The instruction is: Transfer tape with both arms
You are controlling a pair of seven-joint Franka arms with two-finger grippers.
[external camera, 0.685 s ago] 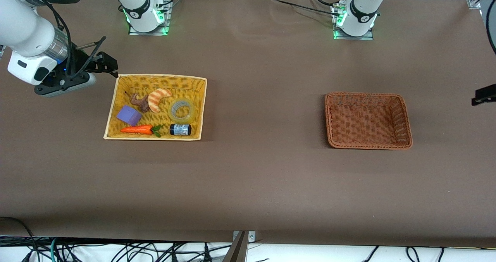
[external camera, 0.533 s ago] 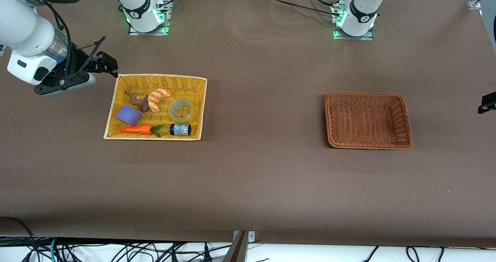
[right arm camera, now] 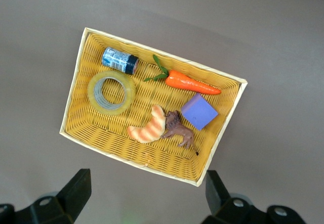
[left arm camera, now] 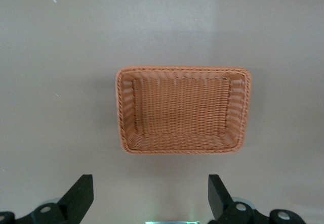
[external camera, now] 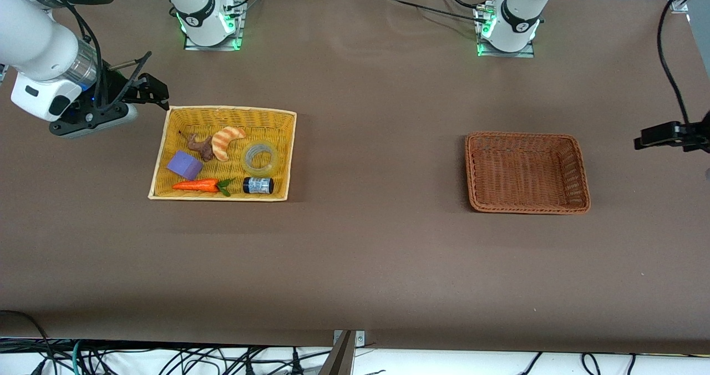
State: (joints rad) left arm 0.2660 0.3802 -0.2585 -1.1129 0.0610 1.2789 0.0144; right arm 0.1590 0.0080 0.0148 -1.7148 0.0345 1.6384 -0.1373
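Nothing had been transferred yet: the tape (external camera: pixel 260 158) lay in the yellow basket (external camera: pixel 161 167), left of frame centre, beside the small jar (external camera: pixel 258 185). The right gripper (external camera: pixel 148 89), fingers apart, hovered at upper left; the left gripper (external camera: pixel 665 136), fingers apart, at the right edge near the empty brown basket (external camera: pixel 577 158).
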